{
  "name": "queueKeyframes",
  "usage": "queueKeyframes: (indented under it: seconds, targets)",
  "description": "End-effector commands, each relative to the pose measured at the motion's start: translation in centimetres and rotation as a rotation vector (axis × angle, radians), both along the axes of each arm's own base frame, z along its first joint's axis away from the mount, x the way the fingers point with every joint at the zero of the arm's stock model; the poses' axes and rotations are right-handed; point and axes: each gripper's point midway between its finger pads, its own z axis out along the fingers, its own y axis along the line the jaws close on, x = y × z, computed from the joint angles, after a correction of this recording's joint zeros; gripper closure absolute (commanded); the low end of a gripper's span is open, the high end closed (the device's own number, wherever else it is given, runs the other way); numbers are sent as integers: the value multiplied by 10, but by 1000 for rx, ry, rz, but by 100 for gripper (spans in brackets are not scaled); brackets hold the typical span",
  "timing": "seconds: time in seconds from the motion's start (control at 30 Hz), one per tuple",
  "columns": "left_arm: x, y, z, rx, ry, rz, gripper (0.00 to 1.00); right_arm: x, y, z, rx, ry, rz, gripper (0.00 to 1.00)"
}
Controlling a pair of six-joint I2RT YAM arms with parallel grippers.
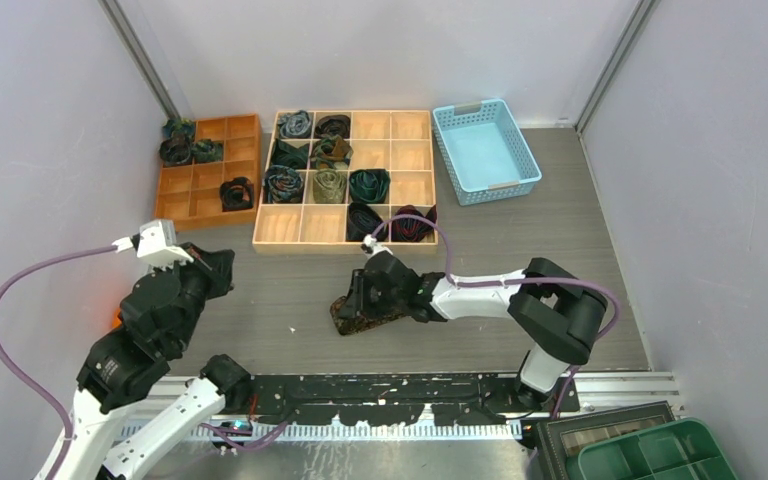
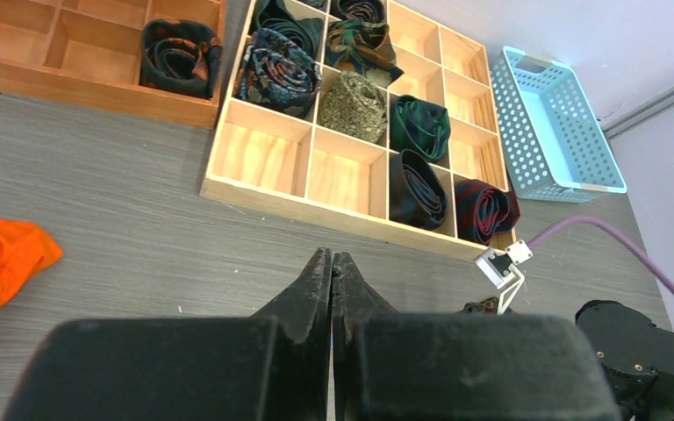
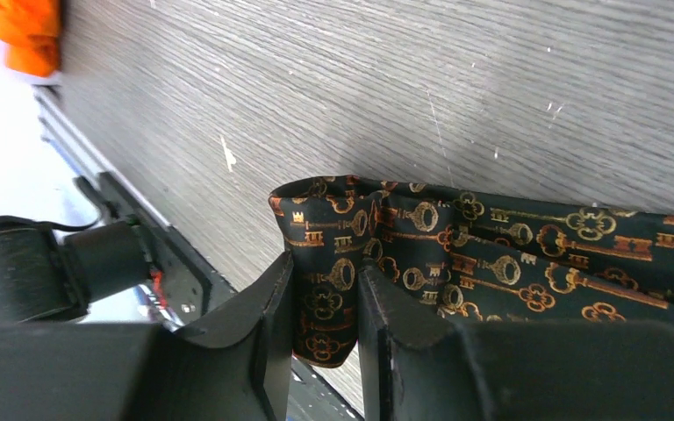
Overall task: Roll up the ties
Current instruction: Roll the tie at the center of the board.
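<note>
A dark tie with a gold key pattern [image 1: 365, 318] lies bunched on the grey table in front of the light wooden tray. My right gripper [image 1: 358, 296] is over its left end. In the right wrist view my right gripper [image 3: 325, 274] is shut on a fold of this tie [image 3: 500, 254], with fabric between both fingers. My left gripper [image 1: 218, 270] hovers left of the tie, apart from it. In the left wrist view it [image 2: 331, 263] is shut and empty. Several rolled ties [image 1: 329, 185] sit in the tray's compartments.
The light wooden tray [image 1: 282, 238] and a darker orange-brown tray [image 1: 195, 207] holding rolled ties stand at the back. A light blue basket [image 1: 485, 150] is back right. An orange cloth [image 2: 0, 263] lies at the left. A green bin [image 1: 660, 455] is at the near right.
</note>
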Motion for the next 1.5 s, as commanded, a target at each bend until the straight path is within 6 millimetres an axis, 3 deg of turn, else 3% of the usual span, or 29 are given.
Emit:
queueKeyframes:
  seconds: [0.0, 0.3, 0.77, 0.87, 0.93, 1.07, 1.3, 1.47]
  targets:
    - [11, -15, 18, -35, -51, -41, 100, 6, 17, 48, 286, -17, 3, 74]
    - [28, -41, 18, -53, -32, -104, 100, 12, -15, 57, 421, 18, -61, 75]
    - [42, -72, 2, -54, 25, -196, 100, 10, -52, 8, 415, 85, -145, 74]
    - [42, -75, 1, -54, 25, -211, 100, 12, -53, 3, 407, 97, -147, 63]
    - [41, -75, 1, -52, 23, -213, 100, 13, -54, 0, 380, 97, -152, 54]
    - [40, -74, -1, -45, 22, -215, 100, 18, -55, 3, 326, 77, -151, 46]
    - [39, -73, -4, -45, 22, -218, 100, 27, -72, 22, 160, -18, -145, 45]
    - [37, -74, -5, -46, 24, -225, 100, 27, -88, 9, -12, -15, -127, 43]
